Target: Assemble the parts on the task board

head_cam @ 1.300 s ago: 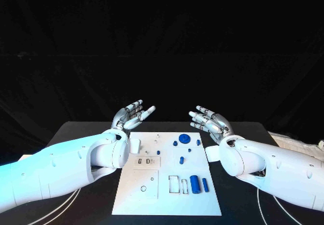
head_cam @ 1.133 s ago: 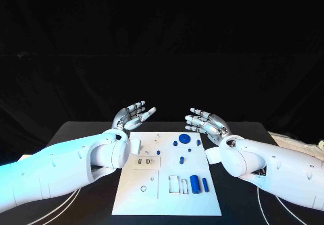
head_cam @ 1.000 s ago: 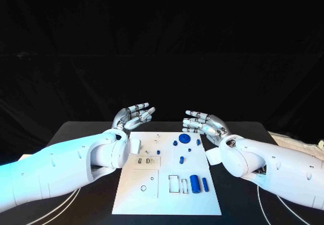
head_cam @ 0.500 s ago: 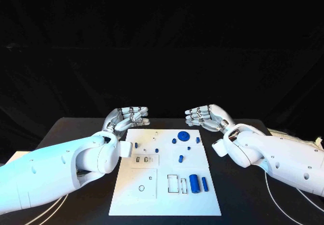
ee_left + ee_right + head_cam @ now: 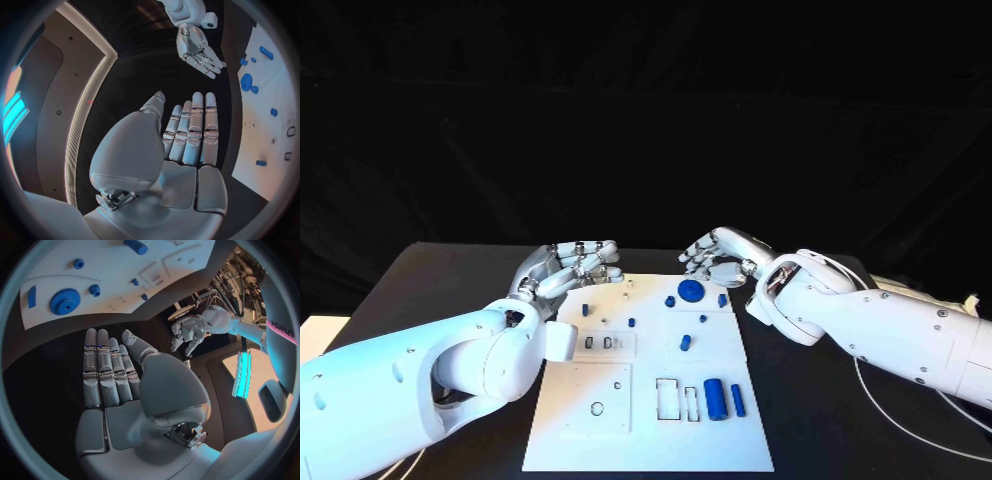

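We are holding our left hand (image 5: 567, 268) and right hand (image 5: 721, 257) released and empty over the far end of the white board (image 5: 651, 400) on the worktop, where the blue wheel (image 5: 691, 291) is lying, so a fast descent risks scattering loose parts.

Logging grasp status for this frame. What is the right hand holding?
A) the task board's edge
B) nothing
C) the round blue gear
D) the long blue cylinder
B: the right hand has its palm bare and fingers extended, while the round blue gear and long blue cylinder lie untouched on the task board.
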`<action>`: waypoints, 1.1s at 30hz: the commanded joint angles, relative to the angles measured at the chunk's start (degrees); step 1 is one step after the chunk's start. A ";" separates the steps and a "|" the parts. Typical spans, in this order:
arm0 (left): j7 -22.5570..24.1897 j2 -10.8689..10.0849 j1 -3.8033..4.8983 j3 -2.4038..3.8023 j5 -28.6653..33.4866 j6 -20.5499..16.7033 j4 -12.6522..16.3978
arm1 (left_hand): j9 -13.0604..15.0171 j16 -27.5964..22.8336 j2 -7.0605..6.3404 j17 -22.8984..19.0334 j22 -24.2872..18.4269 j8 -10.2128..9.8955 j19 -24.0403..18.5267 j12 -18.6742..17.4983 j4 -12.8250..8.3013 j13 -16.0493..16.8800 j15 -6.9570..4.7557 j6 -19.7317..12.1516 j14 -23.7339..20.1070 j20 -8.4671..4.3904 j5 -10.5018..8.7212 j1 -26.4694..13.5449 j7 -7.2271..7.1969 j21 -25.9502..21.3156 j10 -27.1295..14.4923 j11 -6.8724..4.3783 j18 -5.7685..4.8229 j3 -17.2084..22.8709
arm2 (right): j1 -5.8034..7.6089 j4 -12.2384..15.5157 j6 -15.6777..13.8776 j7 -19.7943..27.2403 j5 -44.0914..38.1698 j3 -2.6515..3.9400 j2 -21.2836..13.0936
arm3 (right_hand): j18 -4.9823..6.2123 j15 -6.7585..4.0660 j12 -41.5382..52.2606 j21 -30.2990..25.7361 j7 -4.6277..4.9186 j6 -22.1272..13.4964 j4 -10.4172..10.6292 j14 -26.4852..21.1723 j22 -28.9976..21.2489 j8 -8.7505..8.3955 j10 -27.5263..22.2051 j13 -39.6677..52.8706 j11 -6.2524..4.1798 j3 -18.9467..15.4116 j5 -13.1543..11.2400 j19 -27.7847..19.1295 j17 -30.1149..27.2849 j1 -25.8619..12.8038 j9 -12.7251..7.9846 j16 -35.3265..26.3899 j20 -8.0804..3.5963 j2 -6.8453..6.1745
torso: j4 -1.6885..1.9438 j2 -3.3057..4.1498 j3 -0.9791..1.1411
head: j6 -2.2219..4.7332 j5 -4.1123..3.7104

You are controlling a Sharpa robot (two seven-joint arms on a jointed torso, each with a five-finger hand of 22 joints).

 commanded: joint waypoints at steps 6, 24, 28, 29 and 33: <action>-0.35 -0.63 0.38 0.32 1.43 2.17 2.24 | -0.07 -0.16 0.05 0.07 -0.07 -0.22 0.42 -0.21 -0.25 0.01 -0.10 0.34 0.25 -0.04 -0.18 0.47 0.02 -0.26 0.35 0.03 0.65 0.04 | 0.32 0.26 8.26 -10.10 -18.64 0.31 0.80 | 0.59 -3.08 -0.54 12.10 -1.71 1.55 2.05 11.05 6.92 -0.55 1.13 -0.04 -1.94 0.03 -0.33 5.54 5.44 0.13 -0.10 5.63 -3.59 -2.50 | 1.81 2.06 -1.02 | 0.19 -1.02; -0.51 -1.93 1.18 0.72 2.35 2.29 4.10 | -0.09 -0.28 -0.07 0.24 -0.15 -0.40 0.41 -0.38 -0.32 -0.02 -0.02 0.29 0.13 0.00 -0.25 0.24 0.21 -0.36 0.26 0.16 0.61 -0.03 | 0.54 -0.33 13.04 -10.66 -22.22 0.41 2.52 | -0.45 -3.46 -0.42 31.43 -2.10 1.44 7.91 10.50 23.61 -0.44 -0.99 0.05 -2.05 4.68 -0.09 6.77 20.00 0.12 -0.01 26.50 -3.68 -5.97 | 2.47 4.42 -1.41 | 0.84 -1.33; -0.52 -1.99 1.21 0.73 2.38 2.27 3.97 | -0.10 -0.31 -0.08 0.28 -0.17 -0.44 0.40 -0.43 -0.34 -0.03 0.00 0.27 0.10 0.01 -0.26 0.19 0.25 -0.39 0.23 0.19 0.61 -0.04 | 0.54 -0.47 13.57 -10.74 -22.45 0.41 2.56 | -0.98 -3.43 -0.41 35.40 -2.15 1.64 8.90 10.02 28.21 -0.42 -0.86 0.05 -2.06 5.63 -0.07 7.41 21.74 0.40 0.01 29.14 -3.58 -6.42 | 2.40 4.69 -1.41 | 0.91 -1.27; -0.52 -2.01 1.22 0.73 2.38 2.26 3.93 | -0.10 -0.31 -0.08 0.28 -0.17 -0.44 0.40 -0.43 -0.34 -0.03 0.00 0.27 0.10 0.01 -0.26 0.19 0.25 -0.39 0.23 0.19 0.61 -0.04 | 0.54 -0.54 13.68 -10.73 -22.50 0.41 2.59 | -1.12 -3.42 -0.42 36.38 -2.15 1.68 9.14 9.92 29.38 -0.42 -0.82 0.05 -2.10 5.86 -0.08 7.60 22.47 0.47 0.01 30.05 -3.56 -6.58 | 2.39 4.74 -1.43 | 0.92 -1.26; -0.54 -2.08 1.25 0.73 2.39 2.28 3.84 | -0.10 -0.31 -0.08 0.28 -0.17 -0.44 0.40 -0.43 -0.34 -0.03 0.00 0.27 0.10 0.01 -0.26 0.19 0.25 -0.39 0.23 0.19 0.61 -0.04 | 0.54 -0.71 13.78 -10.70 -22.59 0.42 2.73 | -2.13 -3.44 -0.37 41.46 -2.21 1.88 9.96 10.73 36.29 -0.41 -0.27 0.10 -2.23 6.77 -0.19 9.95 29.41 0.69 0.02 37.10 -3.60 -6.56 | 2.40 4.96 -1.51 | 1.10 -1.21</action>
